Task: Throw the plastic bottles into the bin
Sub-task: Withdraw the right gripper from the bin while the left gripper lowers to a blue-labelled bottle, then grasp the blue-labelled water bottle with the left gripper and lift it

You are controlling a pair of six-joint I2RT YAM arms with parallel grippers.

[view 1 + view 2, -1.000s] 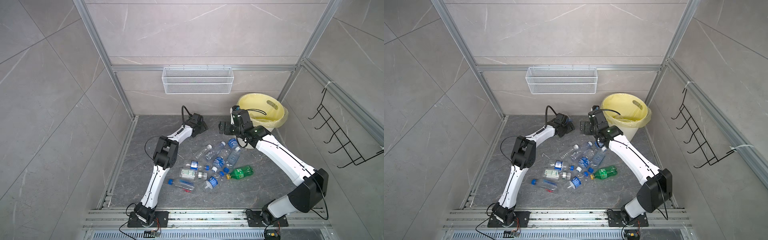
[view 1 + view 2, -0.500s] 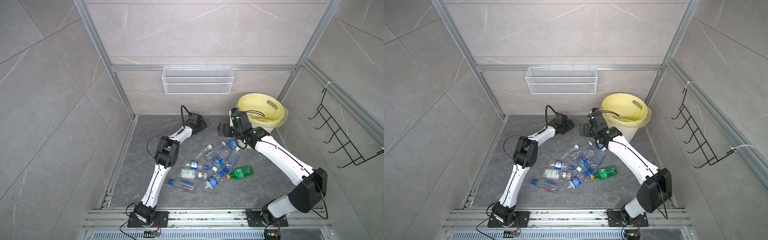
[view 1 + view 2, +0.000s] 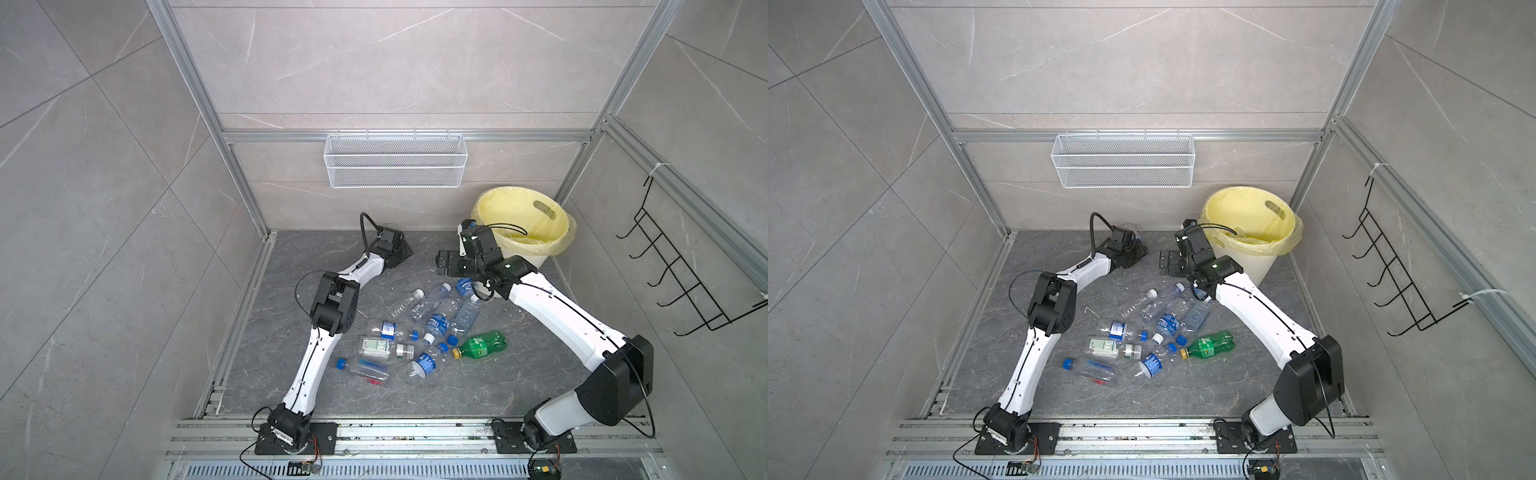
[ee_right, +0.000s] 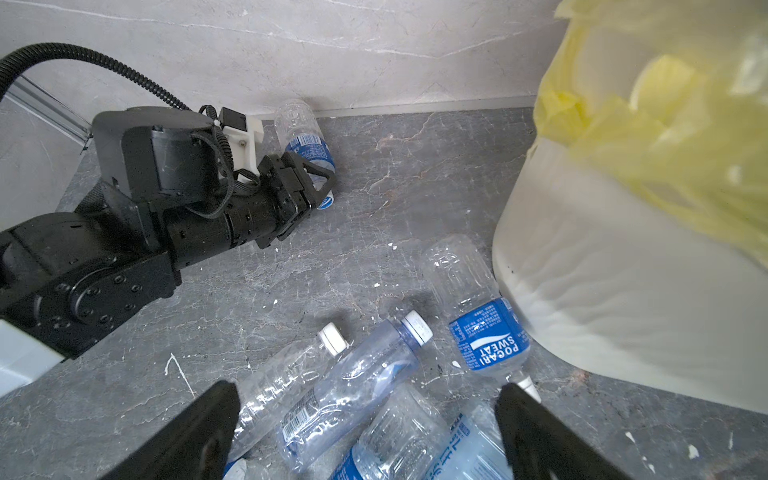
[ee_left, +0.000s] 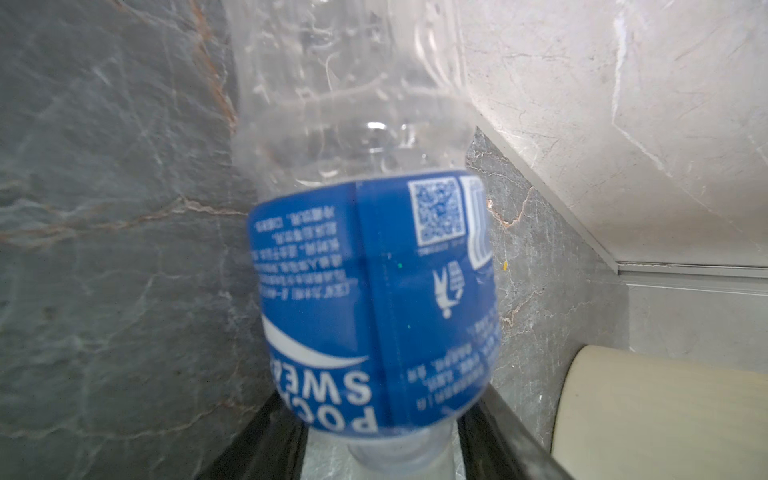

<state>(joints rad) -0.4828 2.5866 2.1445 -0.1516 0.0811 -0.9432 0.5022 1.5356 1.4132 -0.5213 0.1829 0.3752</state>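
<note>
Left gripper [image 4: 322,187] has drawn its jaws in around the bottle [image 4: 303,137] by the back wall [image 4: 374,50], whether clamped I cannot tell; right gripper [image 4: 368,388] gapes empty near the bin [image 4: 602,291], so lifting seems next

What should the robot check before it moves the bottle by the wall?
1. Pocari Sweat bottle between the fingers of the left hand: ok.
2. Left hand squeezing it tight: cannot tell.
3. Bottle off the floor: not ok, it lies by the wall.
4. Bin upright, top open: ok.
5. Right hand open and empty: ok.
6. Way to the bin free: probably not ok, right hand hangs in between.
</note>
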